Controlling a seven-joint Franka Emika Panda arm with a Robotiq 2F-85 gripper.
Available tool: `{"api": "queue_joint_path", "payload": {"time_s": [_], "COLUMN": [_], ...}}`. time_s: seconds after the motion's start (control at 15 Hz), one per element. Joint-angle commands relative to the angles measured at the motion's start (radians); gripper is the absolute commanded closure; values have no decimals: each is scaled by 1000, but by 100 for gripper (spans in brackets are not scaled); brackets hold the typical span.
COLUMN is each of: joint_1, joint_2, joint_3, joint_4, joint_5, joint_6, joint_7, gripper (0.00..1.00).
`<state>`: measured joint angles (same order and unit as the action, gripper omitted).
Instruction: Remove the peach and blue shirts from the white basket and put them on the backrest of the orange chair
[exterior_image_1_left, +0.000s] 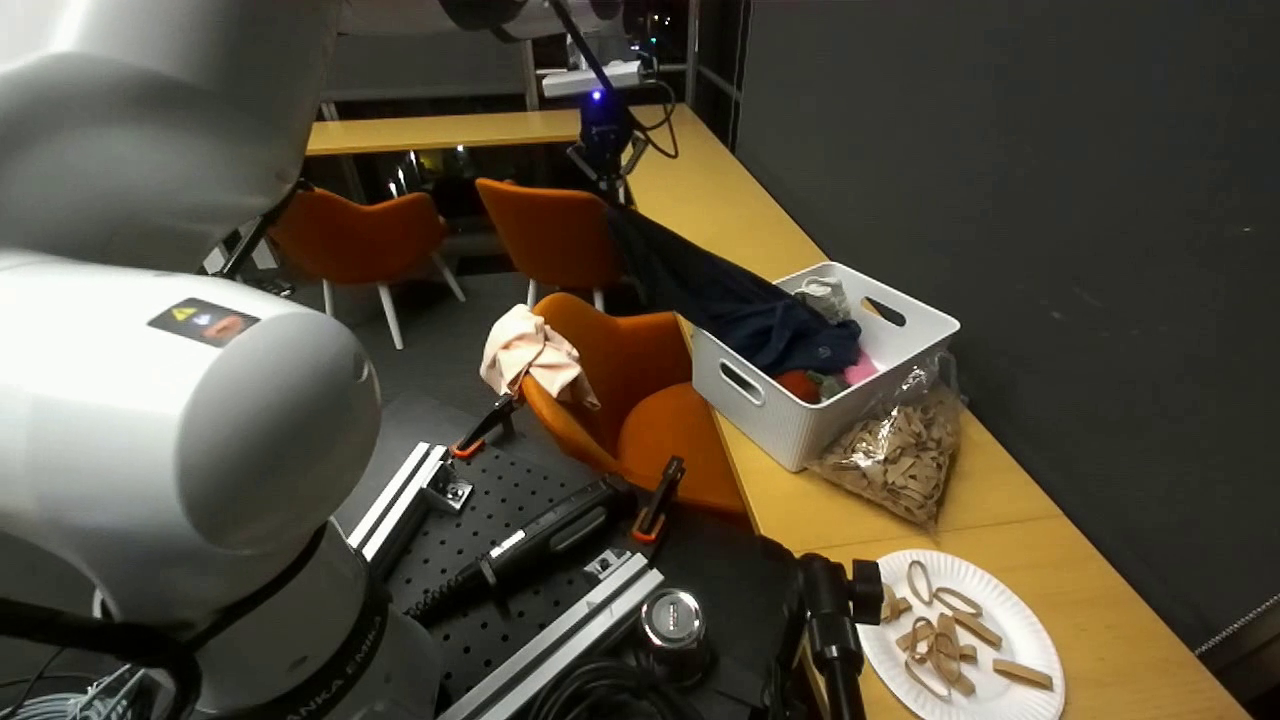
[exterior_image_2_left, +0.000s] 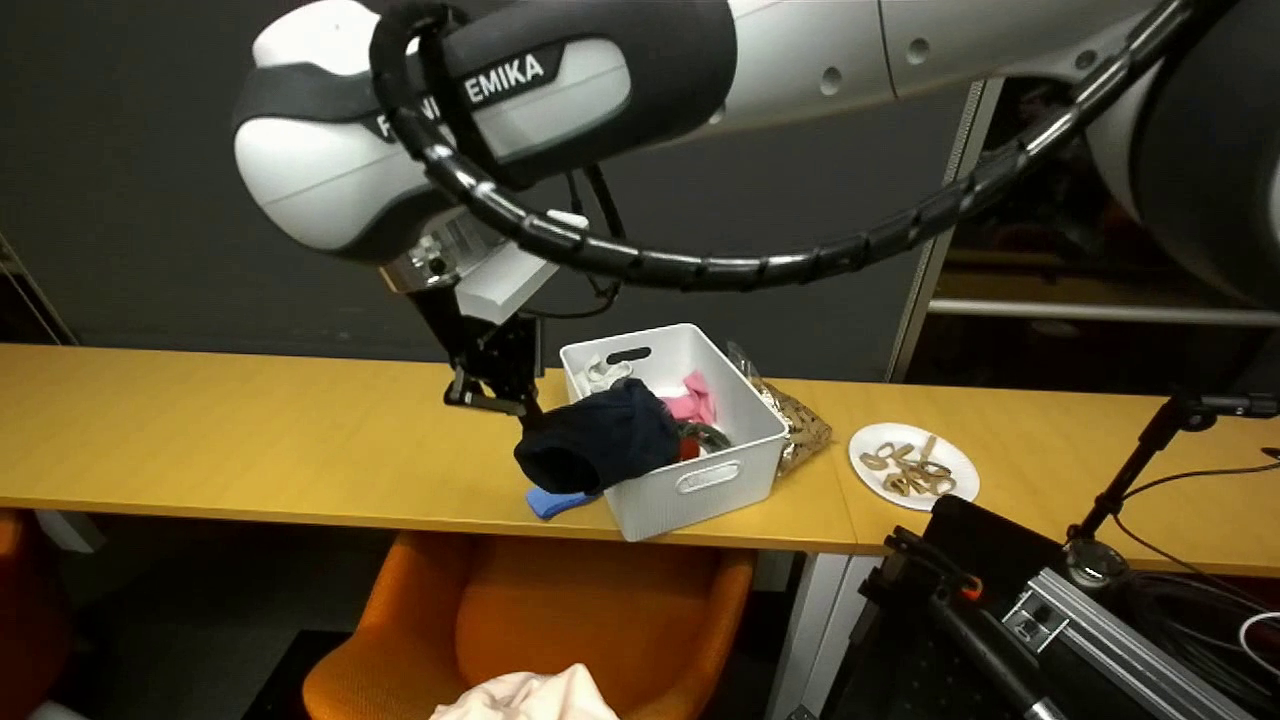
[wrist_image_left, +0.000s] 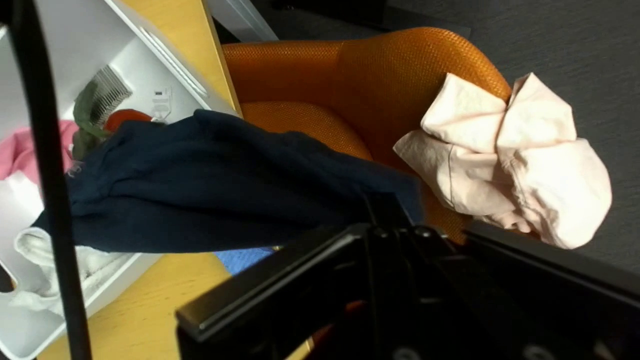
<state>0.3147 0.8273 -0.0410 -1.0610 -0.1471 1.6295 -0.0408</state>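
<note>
Peach shirt (exterior_image_1_left: 535, 355) lies crumpled over the backrest of the chair (exterior_image_1_left: 640, 375), and in an exterior view this place is to the left of the basket (exterior_image_1_left: 775, 425). The chair stands at the table (exterior_image_1_left: 820, 512), on this same side of the basket. The gripper (exterior_image_1_left: 610, 188) is outside the basket, to its left in both exterior views. Its two fingers are pressed together, and between them they pinch one end of the blue shirt (exterior_image_1_left: 740, 305). From there the blue shirt is stretched over the rim of the basket, and its other end lies inside. Below it, in an exterior view, a bright blue cloth (exterior_image_2_left: 562, 502) shows on the table, just beside the basket; whether it is a part of the shirt, I cannot tell. In the basket there are also a red thing (exterior_image_1_left: 800, 385), which I cannot name, a white cloth (exterior_image_1_left: 826, 297) and a pink cloth (exterior_image_1_left: 860, 371). On the right, a clear bag (exterior_image_1_left: 928, 382) with brown strips (exterior_image_1_left: 905, 458) leans on the wall of the basket. Farther to the right, apart from the basket, a plate (exterior_image_1_left: 1030, 620) carries several brown loops (exterior_image_1_left: 978, 630).
</note>
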Motion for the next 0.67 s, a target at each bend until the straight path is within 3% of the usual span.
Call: {"api": "queue_joint_path", "payload": {"time_s": [0.0,0.2,0.33,0.6], "joint_1": [61,120,116,97], "joint_2": [-102,-135,-160,-233], "joint_3": [16,32,99,206], "joint_4": [-248,-408,-508,-720], "joint_5": [-63,-116,-155,-118], "joint_6": [204,405,549,809], "joint_7": [-10,3,22,-2], "gripper": [100,100,100,100]}}
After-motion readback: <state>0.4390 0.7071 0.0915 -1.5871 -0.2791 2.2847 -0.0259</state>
